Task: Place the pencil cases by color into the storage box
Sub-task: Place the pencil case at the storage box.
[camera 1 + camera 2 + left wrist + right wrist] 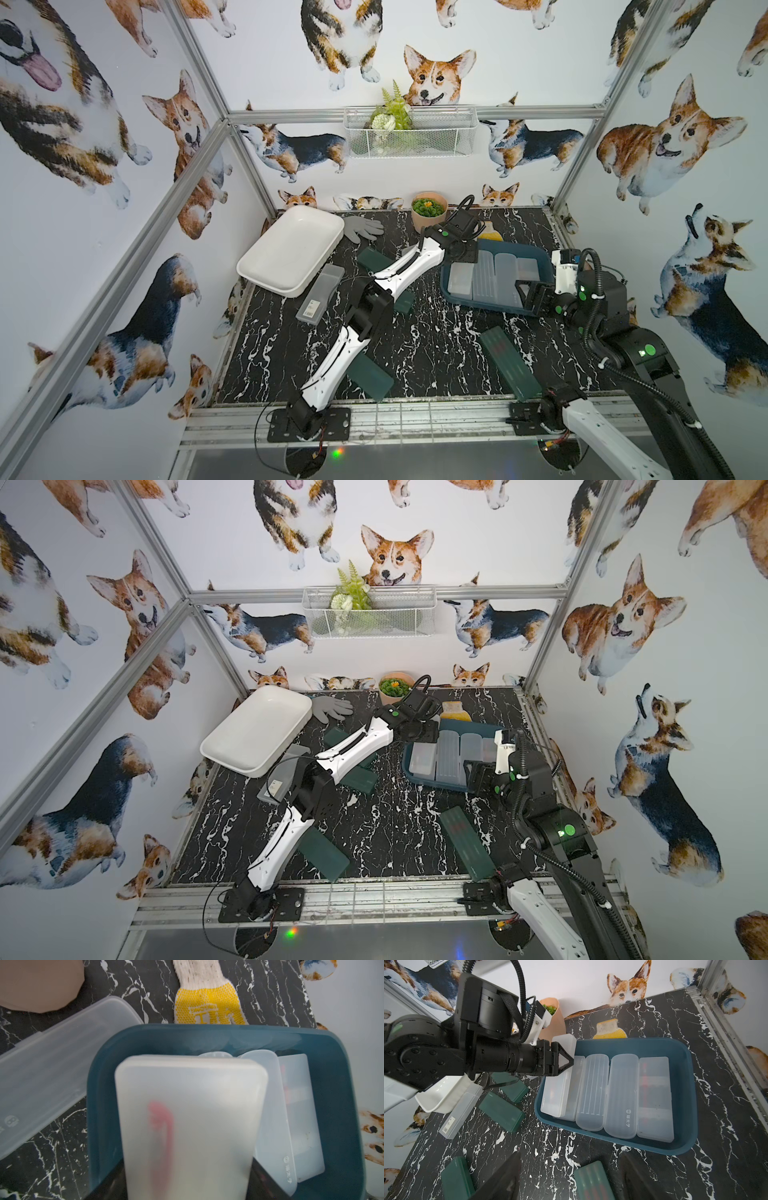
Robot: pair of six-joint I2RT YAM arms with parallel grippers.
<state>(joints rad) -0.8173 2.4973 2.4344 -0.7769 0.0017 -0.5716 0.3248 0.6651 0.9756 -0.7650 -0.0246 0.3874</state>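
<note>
The left hand (pixel 570 1062) is closed on one frosted clear-white flat plastic pencil case (pixel 187 1122), gripped at one end. The held case is inside the dark teal-blue shallow plastic tub (pixel 691 1093), at the side nearest the left arm, and it overlaps the neighbouring case. Whether it rests on the tub floor cannot be told.

The right hand (pixel 571 1157) has its jaws apart at a moderate width, with nothing between them. It hovers above the black marbled bench (pixel 436 345), at the teal tub's near corner on the right arm's side.

Teal tub contents: four more frosted cases (pixel 620 1095) lie flat, side by side.

Bench contents: four translucent dark green flat plastic pencil cases (pixel 509 361) lie apart from one another, all outside both tubs. One frosted case with a barcode label (pixel 318 297) lies just beside the white shallow plastic tub (pixel 291 249). Another frosted case (pixel 52 1068) lies just outside the teal tub, near the round tan plant pot (pixel 430 216).
</note>
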